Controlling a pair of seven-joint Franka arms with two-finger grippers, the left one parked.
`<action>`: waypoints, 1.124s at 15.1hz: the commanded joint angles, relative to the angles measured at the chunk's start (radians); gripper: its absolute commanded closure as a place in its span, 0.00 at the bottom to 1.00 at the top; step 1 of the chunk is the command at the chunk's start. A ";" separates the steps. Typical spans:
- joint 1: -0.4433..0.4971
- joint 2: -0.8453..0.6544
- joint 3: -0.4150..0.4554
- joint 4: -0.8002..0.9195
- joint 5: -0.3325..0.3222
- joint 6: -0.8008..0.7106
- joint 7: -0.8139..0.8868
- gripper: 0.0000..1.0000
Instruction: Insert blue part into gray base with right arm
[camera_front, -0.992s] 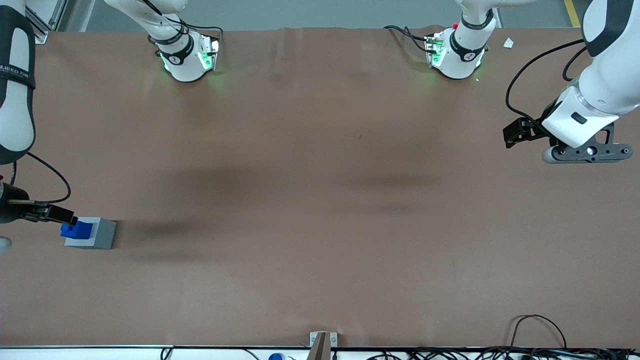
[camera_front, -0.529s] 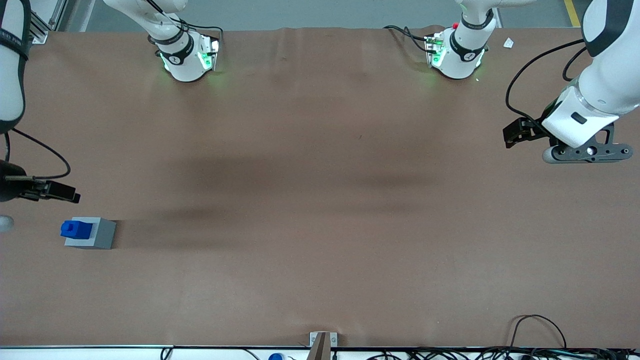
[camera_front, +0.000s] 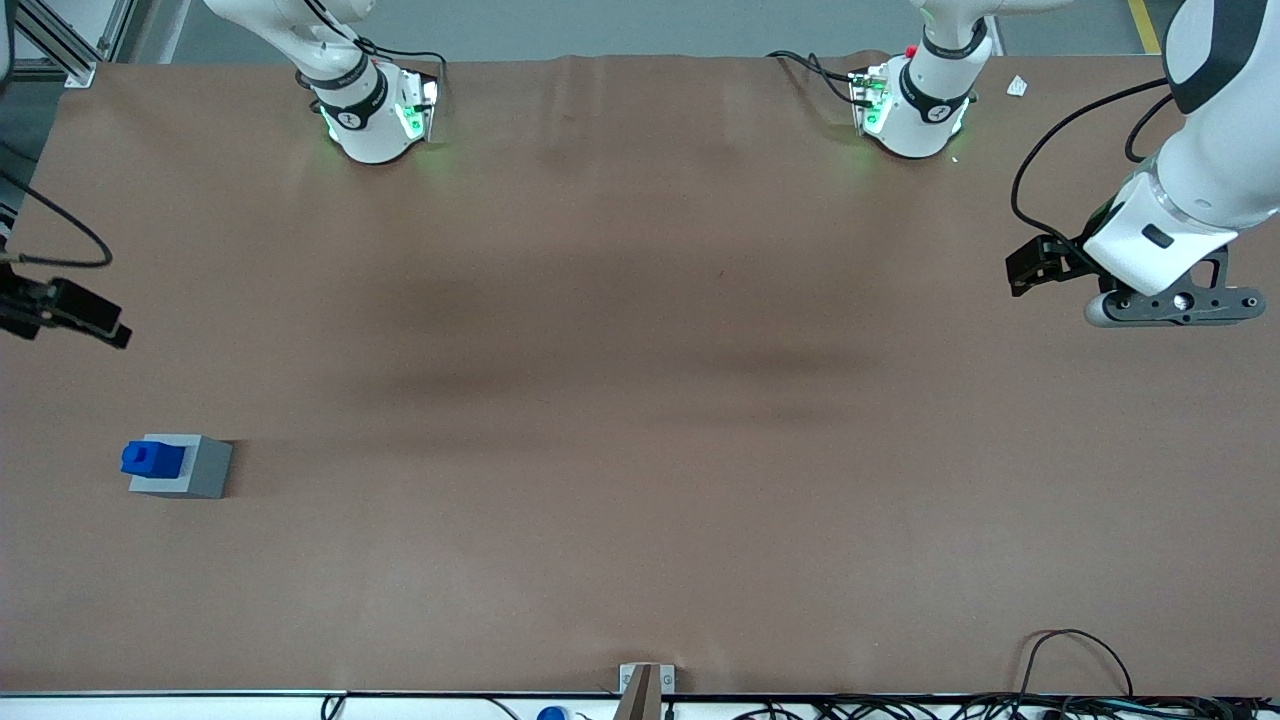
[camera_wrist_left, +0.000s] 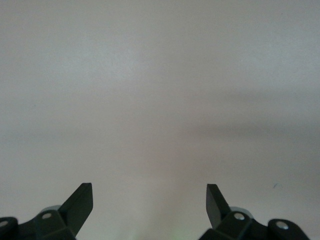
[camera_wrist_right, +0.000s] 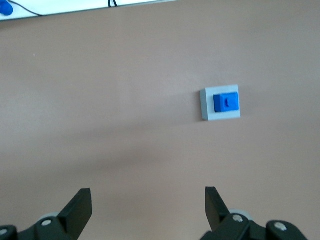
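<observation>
End effector (camera_front: 100, 325) of the right arm hangs at the working arm's end of the table (camera_front: 640, 400), farther from the front camera than the base (camera_front: 182, 467) and well apart from it, holding nothing. In the right wrist view its two fingers (camera_wrist_right: 80, 210) stand spread wide with bare table (camera_wrist_right: 125, 125) between them.

The base, a light-gray square block, rests flat on the brown table near the working arm's end. The part (camera_front: 152, 457), bright blue, sits in the recess on top of the base, its upper portion standing above the gray rim, with a small nub on its top face. In the front view the part lies toward the edge of the base that faces the working arm's end of the table.

From the right wrist view the base (camera_wrist_right: 220, 103) shows from above as a gray frame around the part (camera_wrist_right: 226, 102), which sits off-centre within it. Nothing touches either piece.
</observation>
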 joint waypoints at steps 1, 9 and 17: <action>-0.010 -0.106 0.001 -0.109 -0.013 -0.007 0.013 0.00; -0.035 -0.206 0.057 -0.209 -0.017 -0.021 0.014 0.00; -0.051 -0.198 0.055 -0.183 -0.012 -0.012 0.000 0.00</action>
